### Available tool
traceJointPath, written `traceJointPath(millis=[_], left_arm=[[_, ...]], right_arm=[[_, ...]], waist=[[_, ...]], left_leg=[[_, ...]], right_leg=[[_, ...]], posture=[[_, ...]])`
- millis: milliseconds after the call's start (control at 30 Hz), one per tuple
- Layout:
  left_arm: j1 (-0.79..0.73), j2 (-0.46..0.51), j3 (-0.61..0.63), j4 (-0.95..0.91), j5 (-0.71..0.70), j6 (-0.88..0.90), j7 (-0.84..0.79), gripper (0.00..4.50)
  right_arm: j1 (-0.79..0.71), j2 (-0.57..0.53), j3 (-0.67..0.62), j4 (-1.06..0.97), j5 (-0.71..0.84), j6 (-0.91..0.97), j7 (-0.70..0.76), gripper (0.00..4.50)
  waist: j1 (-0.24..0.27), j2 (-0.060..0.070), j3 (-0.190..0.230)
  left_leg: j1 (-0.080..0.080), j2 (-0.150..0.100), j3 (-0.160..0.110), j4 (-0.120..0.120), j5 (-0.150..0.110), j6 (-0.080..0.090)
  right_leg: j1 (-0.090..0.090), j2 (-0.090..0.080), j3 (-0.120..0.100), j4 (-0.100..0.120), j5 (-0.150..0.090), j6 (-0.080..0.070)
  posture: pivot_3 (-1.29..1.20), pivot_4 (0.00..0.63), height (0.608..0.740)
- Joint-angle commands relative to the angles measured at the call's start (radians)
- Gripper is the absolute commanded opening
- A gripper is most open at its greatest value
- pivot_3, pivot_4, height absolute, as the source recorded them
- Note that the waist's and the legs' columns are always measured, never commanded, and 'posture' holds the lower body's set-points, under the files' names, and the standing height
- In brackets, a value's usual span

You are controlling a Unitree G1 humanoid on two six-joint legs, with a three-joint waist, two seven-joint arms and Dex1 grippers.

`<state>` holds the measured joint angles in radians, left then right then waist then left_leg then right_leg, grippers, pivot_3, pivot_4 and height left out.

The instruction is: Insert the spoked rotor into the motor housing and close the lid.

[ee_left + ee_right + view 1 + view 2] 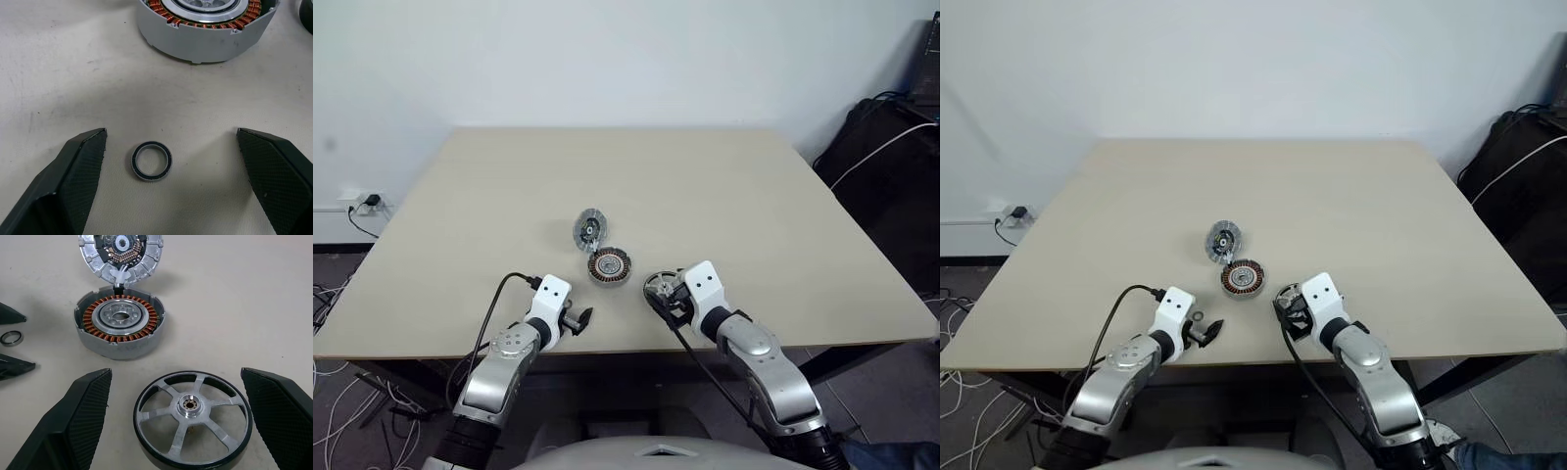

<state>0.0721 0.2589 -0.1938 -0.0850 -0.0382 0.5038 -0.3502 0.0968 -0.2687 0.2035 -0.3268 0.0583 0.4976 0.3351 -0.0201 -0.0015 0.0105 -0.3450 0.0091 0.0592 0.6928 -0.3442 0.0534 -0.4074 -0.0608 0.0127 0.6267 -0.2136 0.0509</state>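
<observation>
a: two grippers are low over the table (783,206), and both are released, nothing is held. the left gripper (171,161) has its fingers wide apart around a small black ring (151,160), which lies flat on the table between them without touching.

b: and the right gripper (176,421)?

a: it is open too, with the spoked rotor (193,417) lying flat between its fingers, apart from both. i think it is placed like this so the fingers can close on the rim from two sides.

b: where does the rotor go?

a: into the motor housing (120,325), which stands just beyond the rotor, near the middle of the table. its copper coils face up and the centre is hollow, so it seems ready to receive the rotor.

b: the lid?

a: the lid (120,254) is behind the housing, tilted up and touching its far edge, maybe joined by a small white piece; i cannot tell for sure. it is off the opening, so the way in is free.

b: so the task is only beginning?

a: i judge yes. the rotor is not yet grasped, and the lid is not yet closed.
</observation>
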Motion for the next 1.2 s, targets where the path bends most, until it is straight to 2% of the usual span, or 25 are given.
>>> traceJointPath(millis=[33, 267, 333, 600, 800, 1033, 1200], left_arm=[[0.04, 0.003, -0.009, -0.015, 0.003, 0.036, 0.001, 3.56], [0.106, -0.004, 0.017, -0.06, -0.02, 0.066, 0.015, 1.25], [0.111, -0.005, 0.021, -0.063, -0.02, 0.068, 0.02, 0.76], [0.077, -0.031, 0.014, -0.143, -0.028, 0.042, 0.023, 0.76], [-0.049, -0.074, -0.029, -0.152, -0.007, 0.007, 0.029, 0.76], [-0.184, -0.142, -0.06, -0.027, 0.0, -0.038, 0.03, 0.76], [-0.275, -0.188, -0.05, 0.139, 0.006, -0.097, 0.046, 0.76]], right_arm=[[-0.007, 0.003, -0.021, -0.028, 0.002, -0.026, -0.008, 4.5], [-0.014, 0.008, -0.019, -0.017, 0.004, -0.028, -0.009, 4.5], [-0.017, 0.009, -0.017, -0.013, 0.003, -0.029, -0.008, 4.5], [-0.024, 0.011, -0.015, -0.002, 0.002, -0.03, -0.005, 4.5], [-0.028, 0.013, -0.011, 0.001, 0.002, -0.03, -0.004, 4.5], [-0.032, 0.014, -0.008, -0.002, 0.001, -0.03, -0.004, 4.5], [-0.034, 0.017, -0.01, -0.002, 0.0, -0.032, -0.008, 4.5]], waist=[[0.0, 0.001, -0.001], [-0.001, 0.003, -0.003], [-0.001, 0.003, -0.003], [-0.001, 0.003, -0.003], [0.009, 0.0, -0.001], [0.007, -0.001, -0.001], [0.008, -0.002, 0.0]], left_leg=[[0.0, 0.0, 0.0, 0.0, 0.0, 0.0], [0.001, 0.002, 0.0, 0.0, -0.001, 0.001], [0.001, 0.002, 0.0, 0.0, -0.001, 0.001], [0.001, 0.002, 0.0, 0.0, -0.001, 0.001], [0.0, 0.001, -0.001, 0.0, 0.0, 0.001], [-0.001, -0.003, -0.001, 0.001, 0.002, -0.002], [0.0, -0.004, -0.001, 0.001, 0.001, 0.0]], right_leg=[[0.0, 0.0, 0.0, 0.0, 0.0, 0.0], [0.0, -0.001, 0.0, 0.0, 0.0, 0.0], [0.001, -0.001, 0.0, 0.0, 0.0, 0.0], [0.001, -0.001, 0.0, 0.0, 0.0, 0.0], [0.001, -0.001, 0.0, 0.0, 0.0, 0.0], [0.001, 0.001, 0.0, 0.0, 0.0, 0.0], [0.001, 0.001, 0.0, 0.0, 0.0, 0.001]], posture=[[0.0, 0.0, 0.74], [0.0, 0.0, 0.74], [0.0, 0.0, 0.74], [0.0, 0.0, 0.74], [0.0, 0.0, 0.74], [0.0, 0.0, 0.74], [0.0, 0.0, 0.74]])
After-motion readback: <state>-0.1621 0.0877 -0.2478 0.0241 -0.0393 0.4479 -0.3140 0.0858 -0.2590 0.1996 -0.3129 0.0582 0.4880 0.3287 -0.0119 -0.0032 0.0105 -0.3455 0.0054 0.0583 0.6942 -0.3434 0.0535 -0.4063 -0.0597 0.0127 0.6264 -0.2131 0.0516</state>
